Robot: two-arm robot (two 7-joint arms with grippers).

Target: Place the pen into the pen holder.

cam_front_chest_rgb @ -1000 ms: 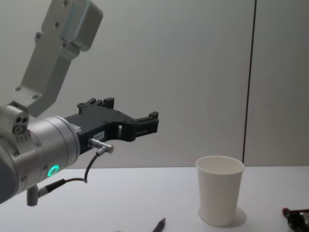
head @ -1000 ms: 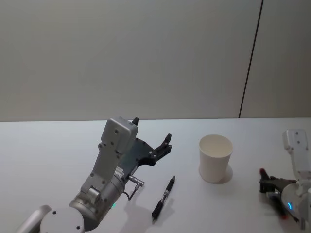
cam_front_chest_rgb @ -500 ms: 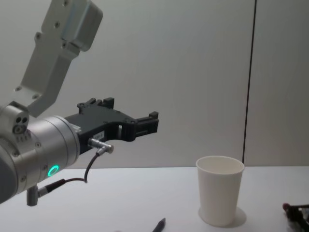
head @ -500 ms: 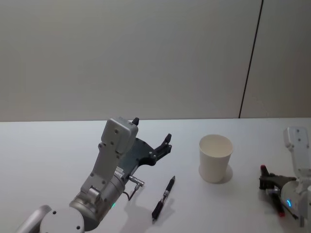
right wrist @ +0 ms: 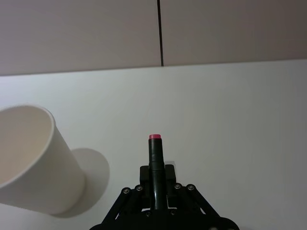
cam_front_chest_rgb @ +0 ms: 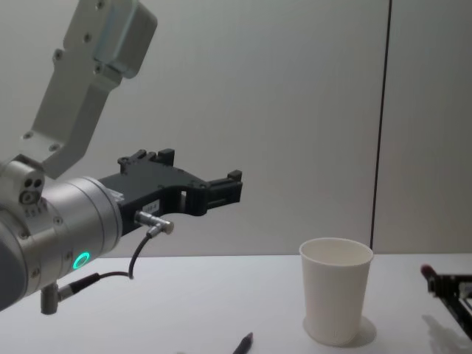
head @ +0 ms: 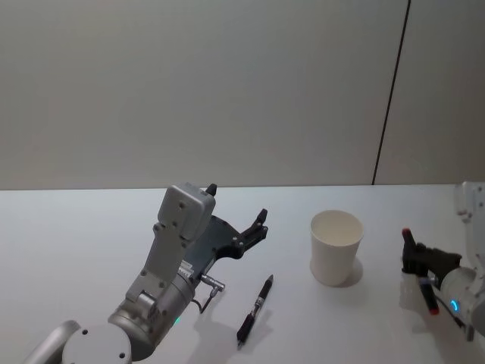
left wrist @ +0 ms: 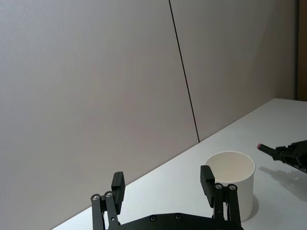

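Your right gripper (right wrist: 156,178) clamped the red-tipped pen (right wrist: 155,153) by its barrel: probably light, stiff, slick. The paper cup (right wrist: 29,163) looked easily tipped. Left gripper (left wrist: 162,182) hovered, fingers spread.

The cup (head: 336,247) stands on the table (head: 76,227), and a pen (head: 255,310) lies flat on the table to the cup's left and nearer the robot, well apart from it. The left gripper (head: 237,202) hangs farther to the cup's left, higher than its rim, fingers spread apart. To the cup's right, near but not touching, the right gripper (right wrist: 155,170) is closed around a second pen (right wrist: 155,152), which sticks out past the fingers, above the table.
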